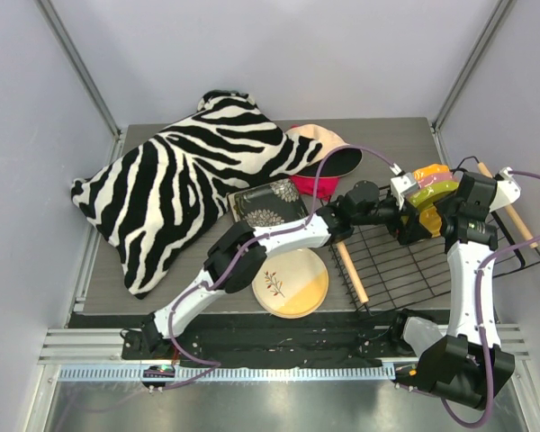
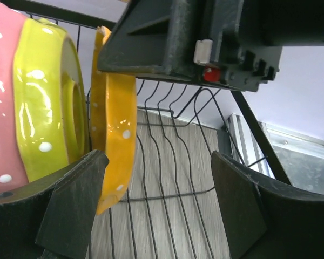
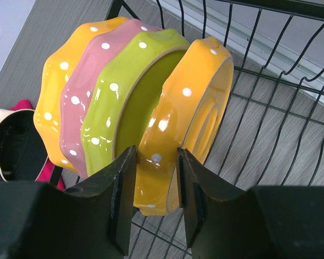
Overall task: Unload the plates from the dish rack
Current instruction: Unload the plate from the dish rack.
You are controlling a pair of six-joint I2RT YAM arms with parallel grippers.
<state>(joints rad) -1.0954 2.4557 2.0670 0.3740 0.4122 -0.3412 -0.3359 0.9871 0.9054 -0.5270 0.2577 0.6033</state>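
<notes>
The black wire dish rack (image 1: 396, 263) stands at the right of the table. Several dotted plates stand on edge in it: orange (image 3: 62, 91), pink (image 3: 100, 75), yellow-green (image 3: 130, 91) and a front orange one (image 3: 191, 97). My right gripper (image 3: 156, 162) is part open at the lower rim of the front orange plate. My left gripper (image 2: 159, 172) reaches in from the left, open, over the rack wires (image 2: 161, 197). The orange plate's edge (image 2: 116, 129) hangs just inside its left finger (image 2: 75, 205). In the top view the two grippers, left (image 1: 407, 223) and right (image 1: 443, 205), meet at the plates (image 1: 430, 184).
On the table left of the rack lie a round cream-yellow plate (image 1: 291, 282) and a dark square flowered plate (image 1: 268, 205). A zebra-striped cushion (image 1: 175, 184) fills the left side. A peach hat (image 1: 317, 144) lies behind. The rack's wooden handles (image 1: 351, 270) run along its sides.
</notes>
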